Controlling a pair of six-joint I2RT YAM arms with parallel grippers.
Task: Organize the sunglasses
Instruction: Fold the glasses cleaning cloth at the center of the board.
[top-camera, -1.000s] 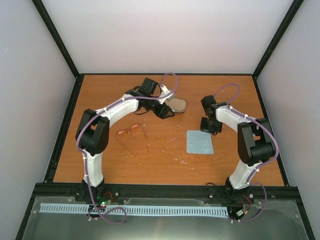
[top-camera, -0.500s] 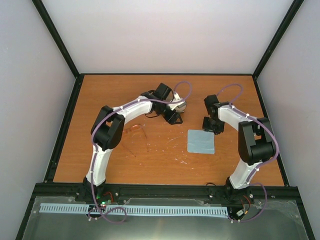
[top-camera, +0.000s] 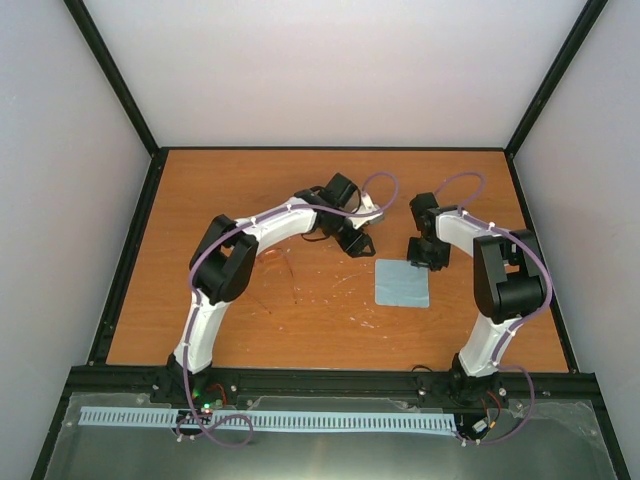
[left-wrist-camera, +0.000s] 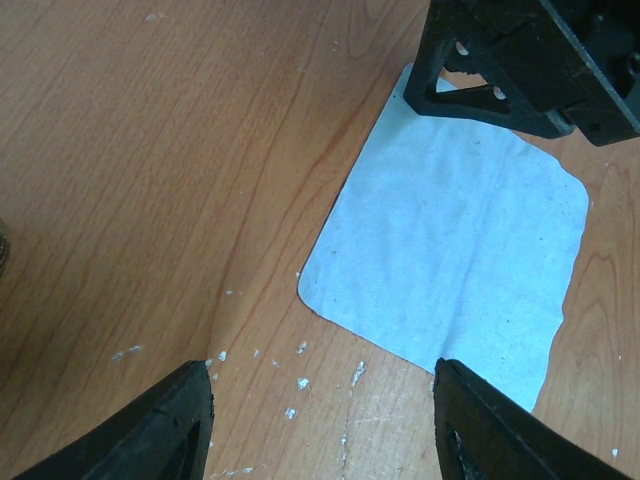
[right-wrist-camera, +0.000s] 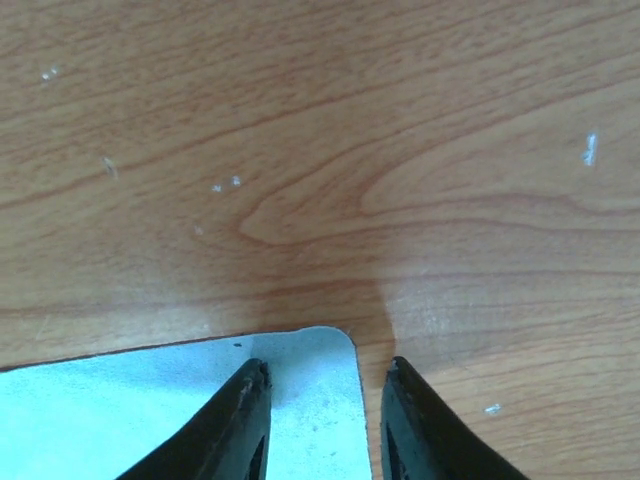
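Note:
The sunglasses (top-camera: 282, 264) lie on the table left of centre. The left arm's elbow largely hides them, so only an orange edge and a thin dark arm show. My left gripper (top-camera: 360, 240) is open and empty, raised clear of the table and left of the far edge of the light blue cloth (top-camera: 402, 283). In the left wrist view its fingers (left-wrist-camera: 170, 430) stand wide apart with the cloth (left-wrist-camera: 450, 270) ahead. My right gripper (top-camera: 425, 255) is open. Its fingers (right-wrist-camera: 245, 420) straddle the cloth's corner (right-wrist-camera: 310, 400) without closing on it. The right gripper also shows in the left wrist view (left-wrist-camera: 530, 60).
The tan case does not show in the top view, where the left wrist covers its place. A tan sliver (left-wrist-camera: 3, 250) sits at the left edge of the left wrist view. White specks (left-wrist-camera: 300, 380) dot the wooden table. Black frame rails (top-camera: 130, 250) border the table.
My left arm has swung right from over the case towards the cloth, and its elbow now covers most of the sunglasses. My right gripper has shifted slightly at the cloth's far corner.

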